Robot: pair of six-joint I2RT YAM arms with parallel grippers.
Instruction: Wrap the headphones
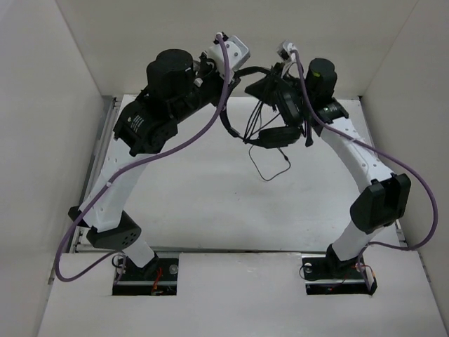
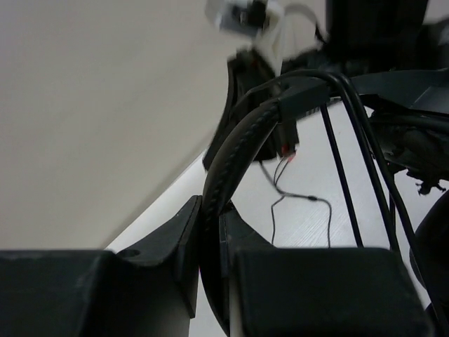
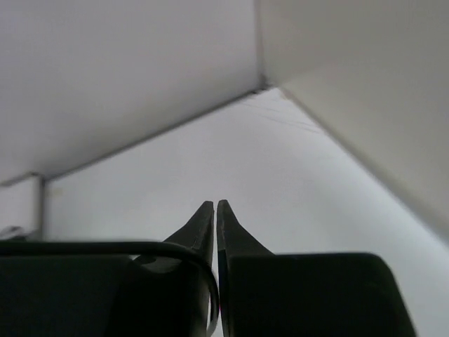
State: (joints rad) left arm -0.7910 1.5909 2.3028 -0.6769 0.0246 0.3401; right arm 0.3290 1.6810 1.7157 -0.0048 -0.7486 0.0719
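The black headphones (image 1: 270, 95) hang in the air at the back of the table, between both arms. My left gripper (image 1: 242, 73) is shut on the padded headband (image 2: 235, 151), which arcs up out of its jaws (image 2: 210, 210). One earcup (image 1: 277, 135) dangles lowest. The thin black cable (image 1: 270, 167) drops in a loop to the table, and more strands (image 2: 337, 154) run down from the headband. My right gripper (image 1: 282, 74) is raised beside the other earcup. Its fingers (image 3: 215, 205) are shut and empty, with a strand of cable (image 3: 105, 246) that curves close beside them.
White walls close in the table (image 1: 210, 196) at the back and on both sides. Thick purple robot cables (image 1: 189, 140) trail along both arms. The right wrist view looks past the fingers to the back corner of the walls (image 3: 263, 88).
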